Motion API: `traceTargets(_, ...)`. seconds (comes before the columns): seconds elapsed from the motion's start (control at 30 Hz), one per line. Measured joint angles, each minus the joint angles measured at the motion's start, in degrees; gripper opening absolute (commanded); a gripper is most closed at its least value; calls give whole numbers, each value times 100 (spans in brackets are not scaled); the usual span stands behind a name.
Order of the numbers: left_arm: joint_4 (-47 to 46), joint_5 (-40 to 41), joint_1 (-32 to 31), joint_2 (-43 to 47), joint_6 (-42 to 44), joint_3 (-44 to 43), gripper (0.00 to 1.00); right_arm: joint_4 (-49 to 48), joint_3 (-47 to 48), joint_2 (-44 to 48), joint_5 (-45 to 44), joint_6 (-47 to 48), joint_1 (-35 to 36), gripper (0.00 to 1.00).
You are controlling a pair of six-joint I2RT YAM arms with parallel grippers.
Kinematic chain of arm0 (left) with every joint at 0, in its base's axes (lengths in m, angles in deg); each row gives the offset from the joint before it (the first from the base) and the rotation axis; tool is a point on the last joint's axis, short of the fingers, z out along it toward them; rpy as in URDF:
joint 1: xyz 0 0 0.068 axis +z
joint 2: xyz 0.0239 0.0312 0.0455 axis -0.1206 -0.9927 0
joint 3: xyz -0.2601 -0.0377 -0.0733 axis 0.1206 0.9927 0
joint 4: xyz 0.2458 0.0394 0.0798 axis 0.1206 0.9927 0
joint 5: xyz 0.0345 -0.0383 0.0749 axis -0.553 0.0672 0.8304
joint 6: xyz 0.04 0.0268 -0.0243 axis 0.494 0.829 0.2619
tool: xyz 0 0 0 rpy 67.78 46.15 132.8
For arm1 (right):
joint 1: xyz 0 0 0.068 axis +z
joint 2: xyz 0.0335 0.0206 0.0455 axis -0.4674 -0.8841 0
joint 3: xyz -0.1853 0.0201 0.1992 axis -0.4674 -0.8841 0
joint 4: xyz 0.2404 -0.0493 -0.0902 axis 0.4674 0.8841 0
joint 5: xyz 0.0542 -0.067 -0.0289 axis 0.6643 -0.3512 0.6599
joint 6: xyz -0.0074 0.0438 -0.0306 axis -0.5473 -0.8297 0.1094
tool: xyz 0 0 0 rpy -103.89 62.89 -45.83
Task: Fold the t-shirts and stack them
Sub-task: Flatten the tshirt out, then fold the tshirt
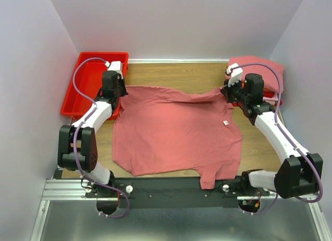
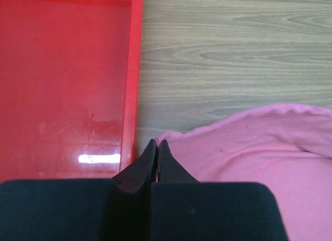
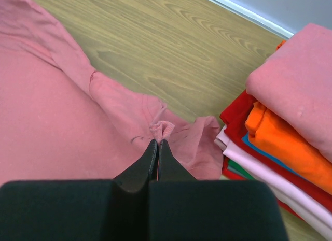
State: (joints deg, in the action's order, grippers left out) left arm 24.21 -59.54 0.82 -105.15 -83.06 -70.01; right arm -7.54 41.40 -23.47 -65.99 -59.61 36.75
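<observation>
A large salmon-pink t-shirt (image 1: 176, 135) lies spread on the wooden table, a small white tag (image 1: 226, 123) on its right side. My left gripper (image 1: 115, 91) is shut on the shirt's far left corner (image 2: 171, 137), right beside the bin wall. My right gripper (image 1: 232, 93) is shut on a pinched fold of the same shirt (image 3: 163, 129) at its far right corner. A stack of folded t-shirts (image 1: 259, 70) sits at the far right, with a pink one (image 3: 295, 85) on top, then orange (image 3: 280, 142), red and pale pink layers.
A red plastic bin (image 1: 85, 88) stands at the far left, its wall (image 2: 130, 85) just left of my left fingers. Bare wood (image 1: 176, 75) shows between the shirt's far edge and the back wall. The arms' mounting rail (image 1: 171, 192) runs along the near edge.
</observation>
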Motion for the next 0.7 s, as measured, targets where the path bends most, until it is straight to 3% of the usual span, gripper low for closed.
traceTargets(0.27, 96, 455, 0, 33, -133, 90, 0, -151, -188, 0, 0, -70, -37, 0)
traceTargets(0.7, 127, 437, 0, 133, -125, 227, 0, -223, -431, 103, 72, -85, -190, 0)
